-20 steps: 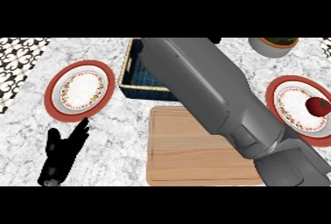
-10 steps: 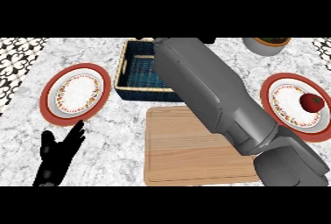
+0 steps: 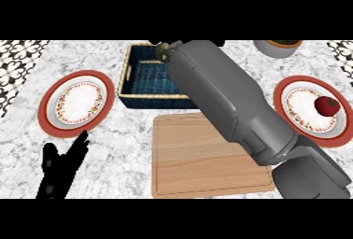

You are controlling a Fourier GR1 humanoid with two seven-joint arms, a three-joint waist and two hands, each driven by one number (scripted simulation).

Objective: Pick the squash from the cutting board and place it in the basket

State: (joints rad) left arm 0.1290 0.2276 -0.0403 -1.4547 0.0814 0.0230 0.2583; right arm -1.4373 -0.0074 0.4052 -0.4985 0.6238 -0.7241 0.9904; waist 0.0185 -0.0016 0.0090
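The wooden cutting board lies bare at the counter's middle front. Behind it stands the dark blue basket with a tan rim. My right forearm stretches across the board and over the basket, hiding most of my right hand. Only black fingers show at the basket's far edge, curled round a small olive-green piece of the squash. The rest of the squash is hidden. My left hand rests open at the lower left, fingers up, apart from everything.
A red-rimmed plate sits left of the basket. Another such plate at the right carries a red fruit. A grey bowl stands at the back right. Patterned tiles border the counter's far corners.
My right forearm has shifted right in the view, uncovering more of the basket. The basket, board and plates have slid a little in the view. The left hand stays put.
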